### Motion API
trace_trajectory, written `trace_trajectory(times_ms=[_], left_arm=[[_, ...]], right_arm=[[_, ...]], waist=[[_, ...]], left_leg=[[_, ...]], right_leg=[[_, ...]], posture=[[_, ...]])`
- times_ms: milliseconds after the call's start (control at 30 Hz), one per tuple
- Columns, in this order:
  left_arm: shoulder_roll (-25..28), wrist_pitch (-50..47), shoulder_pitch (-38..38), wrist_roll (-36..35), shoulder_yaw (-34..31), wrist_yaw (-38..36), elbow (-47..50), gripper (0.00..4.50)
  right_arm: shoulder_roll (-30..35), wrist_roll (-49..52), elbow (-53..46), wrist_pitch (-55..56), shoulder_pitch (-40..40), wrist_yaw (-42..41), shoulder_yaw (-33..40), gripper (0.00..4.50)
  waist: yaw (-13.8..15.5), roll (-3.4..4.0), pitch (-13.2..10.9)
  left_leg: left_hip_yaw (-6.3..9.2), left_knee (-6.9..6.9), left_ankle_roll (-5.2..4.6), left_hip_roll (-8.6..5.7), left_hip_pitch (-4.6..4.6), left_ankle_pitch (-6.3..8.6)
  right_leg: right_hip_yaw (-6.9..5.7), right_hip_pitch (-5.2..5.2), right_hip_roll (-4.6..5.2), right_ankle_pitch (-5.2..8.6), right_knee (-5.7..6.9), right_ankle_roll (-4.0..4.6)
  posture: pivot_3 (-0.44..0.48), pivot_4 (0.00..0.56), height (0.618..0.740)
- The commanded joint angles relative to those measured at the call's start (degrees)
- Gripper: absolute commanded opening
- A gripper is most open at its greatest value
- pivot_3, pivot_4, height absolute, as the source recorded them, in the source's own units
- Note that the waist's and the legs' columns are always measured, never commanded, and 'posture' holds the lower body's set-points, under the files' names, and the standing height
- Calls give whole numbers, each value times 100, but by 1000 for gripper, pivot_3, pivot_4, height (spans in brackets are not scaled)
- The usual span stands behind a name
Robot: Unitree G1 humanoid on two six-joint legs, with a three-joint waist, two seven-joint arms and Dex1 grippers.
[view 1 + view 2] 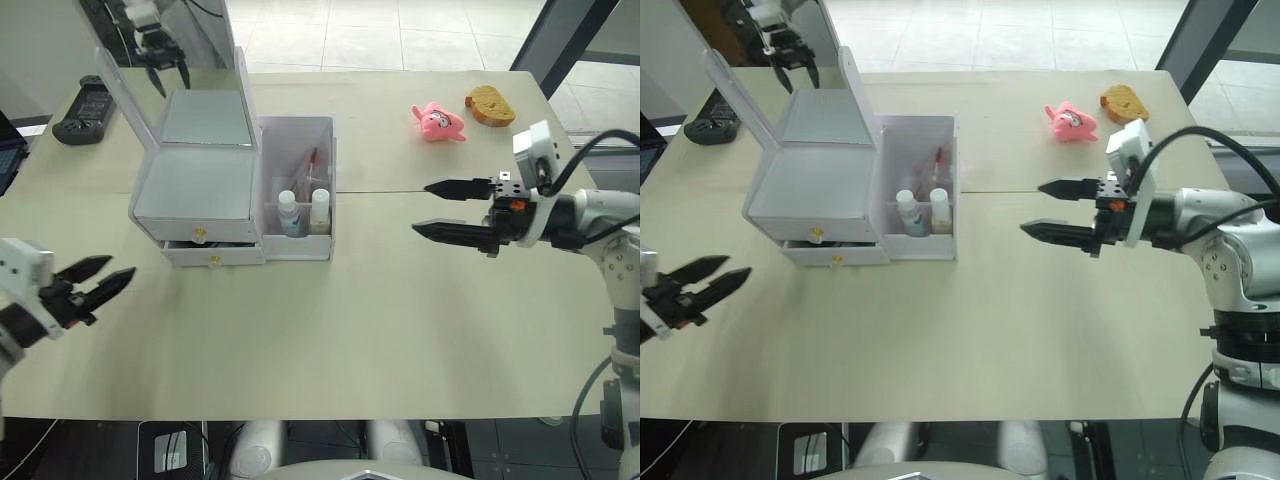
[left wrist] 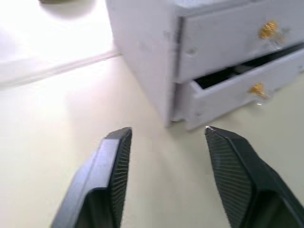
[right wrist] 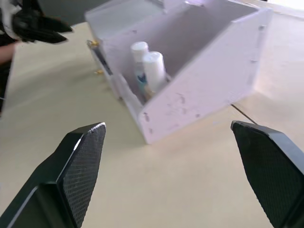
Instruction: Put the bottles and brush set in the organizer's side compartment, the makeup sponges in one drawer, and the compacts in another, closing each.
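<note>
The white organizer (image 1: 225,190) holds two bottles (image 3: 147,71) in its side compartment (image 1: 300,190); the head views also show a red brush handle (image 1: 312,160) behind them. Its lower drawer (image 2: 237,92) stands slightly ajar in the left wrist view. The left gripper (image 1: 100,280), fingers spread, hovers left of the organizer; the right gripper (image 1: 450,208), wide open, to its right.

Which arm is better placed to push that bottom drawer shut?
Left, most likely. The left gripper is open and empty on the drawer side of the organizer, facing the lower drawer, which stands slightly ajar. The right gripper sits beyond the side compartment, away from the drawer fronts.
</note>
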State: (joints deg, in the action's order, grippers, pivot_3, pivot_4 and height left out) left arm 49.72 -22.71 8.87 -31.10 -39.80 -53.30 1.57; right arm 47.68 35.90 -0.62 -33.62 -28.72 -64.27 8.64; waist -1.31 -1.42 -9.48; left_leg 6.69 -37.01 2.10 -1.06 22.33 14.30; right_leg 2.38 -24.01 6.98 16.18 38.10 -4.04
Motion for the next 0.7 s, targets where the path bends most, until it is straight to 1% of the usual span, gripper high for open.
trace_trajectory(times_ms=[33, 67, 100, 167, 267, 333, 433, 533, 633, 700], left_arm=[[301, -80, 20, -162, -526, -197, -208, 4009], [292, -221, 20, -341, -527, -315, -134, 4395], [250, -288, 33, -467, -468, -416, 5, 4478], [118, -516, 116, -688, -240, -520, 384, 4478], [-45, -704, 256, -805, -12, -508, 791, 4478], [-152, -737, 355, -778, 101, -450, 897, 4478], [-306, -749, 510, -720, 243, -336, 1081, 4478], [-458, -703, 560, -636, 488, -222, 1137, 3905], [-810, -683, 494, -561, 898, 81, 1242, 2978], [-1032, -598, 431, -377, 1223, 300, 1303, 2370]], right_arm=[[-152, -337, 405, 948, 234, 230, 502, 4500], [-207, -516, 467, 1206, 295, 336, 490, 4500], [-270, -623, 490, 1357, 324, 435, 482, 4500], [-355, -575, 336, 1246, 302, 516, 432, 4500], [-389, -234, -146, 684, 253, 554, 366, 4500], [-199, -1, -801, 232, 310, 382, 174, 4500], [96, 781, -1614, -729, 159, 246, 142, 4500], [295, 1382, -2028, -1395, -139, 273, 144, 4500], [432, 1814, -2333, -1832, -487, 280, 69, 4500], [441, 1967, -2440, -1984, -668, 317, 11, 4500]], waist=[[-17, 0, 0], [-39, 2, 0], [-50, 7, -1], [-91, 8, -1], [-120, 8, -1], [-141, 8, -1], [-152, 12, -3], [-119, 11, -3], [-68, 11, -3], [-41, 6, 0]], left_leg=[[-1, 0, 0, 0, 1, 0], [-3, 0, 0, 0, -1, 0], [-3, 3, 0, 0, -1, 0], [-3, 5, 0, 0, -2, 0], [-2, 6, 0, 2, 0, 0], [-2, 8, 0, 4, 0, 0], [-2, 13, -1, 6, -1, 0], [-2, 11, -1, 7, -2, 1], [-2, 6, -1, 5, -3, 1], [-2, 1, -1, 3, -2, 1]], right_leg=[[2, 0, 0, 0, 1, 0], [3, 0, 0, 0, 2, 0], [3, -1, 1, 0, 2, 0], [4, -1, 0, 0, 2, 0], [4, -2, 0, 0, 1, 0], [5, -4, -1, 0, 2, 0], [7, -7, -4, 0, 2, 0], [6, -1, -4, 0, -3, 0], [4, 8, -3, 0, -6, 0], [4, 11, 0, 0, -8, 0]], posture=[[0, 150, 740], [0, 150, 740], [0, 150, 740], [0, 150, 740], [0, 150, 740], [0, 150, 740], [0, 150, 740], [0, 150, 740], [0, 150, 740], [0, 150, 740]])
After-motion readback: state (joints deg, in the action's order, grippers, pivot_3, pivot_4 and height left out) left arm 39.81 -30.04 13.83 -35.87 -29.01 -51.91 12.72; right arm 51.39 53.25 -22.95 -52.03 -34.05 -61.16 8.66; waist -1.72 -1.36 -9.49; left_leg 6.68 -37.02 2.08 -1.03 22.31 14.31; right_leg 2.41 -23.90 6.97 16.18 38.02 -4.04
